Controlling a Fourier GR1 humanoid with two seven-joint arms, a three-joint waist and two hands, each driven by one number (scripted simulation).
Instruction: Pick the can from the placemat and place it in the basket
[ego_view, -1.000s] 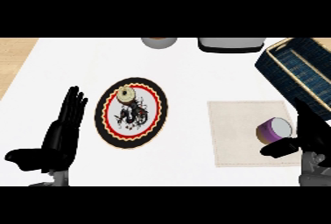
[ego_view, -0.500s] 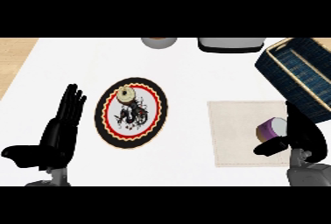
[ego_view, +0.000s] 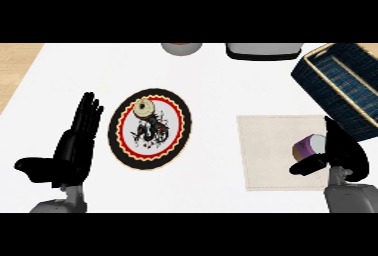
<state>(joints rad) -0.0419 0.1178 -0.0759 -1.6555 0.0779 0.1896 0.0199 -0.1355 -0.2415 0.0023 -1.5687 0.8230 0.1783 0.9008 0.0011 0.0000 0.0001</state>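
Right hand at the can on the placemat.

The right hand (ego_view: 345, 156) curls against the purple can (ego_view: 309, 147), thumb in front of it and fingers hiding its right side; whether it grips is unclear. The can lies on the beige placemat (ego_view: 277, 150), its pale end facing up-right, long axis unclear. The left hand (ego_view: 74, 145) rests open. Farther off sits the dark basket (ego_view: 339, 85).

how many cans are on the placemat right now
1. A purple can sits at the right edge of the beige placemat, partly hidden by the right hand beside it. No other can shows, though the hand could cover something.
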